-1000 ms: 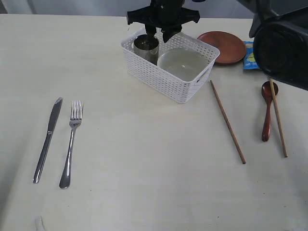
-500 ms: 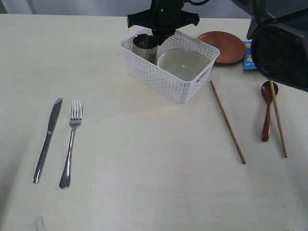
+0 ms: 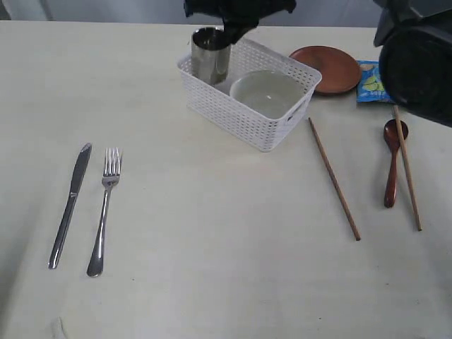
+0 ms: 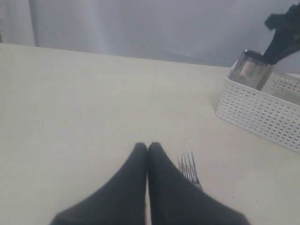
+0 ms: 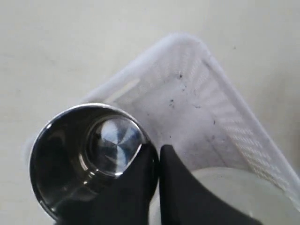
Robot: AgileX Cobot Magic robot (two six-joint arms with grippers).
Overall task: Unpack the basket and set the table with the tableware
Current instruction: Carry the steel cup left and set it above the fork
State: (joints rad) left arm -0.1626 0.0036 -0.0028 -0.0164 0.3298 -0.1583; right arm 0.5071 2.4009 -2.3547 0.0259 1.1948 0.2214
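Observation:
My right gripper (image 3: 227,34) is shut on the rim of the shiny steel cup (image 3: 210,56), holding it lifted partly out of the white basket (image 3: 247,116). One finger sits inside the cup (image 5: 84,154), the other outside. The pale bowl (image 3: 267,92) still lies in the basket (image 5: 187,103). Knife (image 3: 69,203) and fork (image 3: 104,209) lie side by side at the left. The brown plate (image 3: 326,68), dark red spoon (image 3: 391,167) and two chopsticks (image 3: 333,177) lie right of the basket. My left gripper (image 4: 147,147) is shut and empty, well above the table.
A blue snack packet (image 3: 369,80) lies behind the spoon, next to the plate. The second chopstick (image 3: 407,169) crosses the spoon's bowl. The dark bulk of the right arm (image 3: 417,63) fills the upper right corner. The cream table (image 3: 212,240) stretches out in front of the basket.
The right gripper has risen with the steel cup, lifting it a little way, still partly inside the basket. Everything else stayed put.

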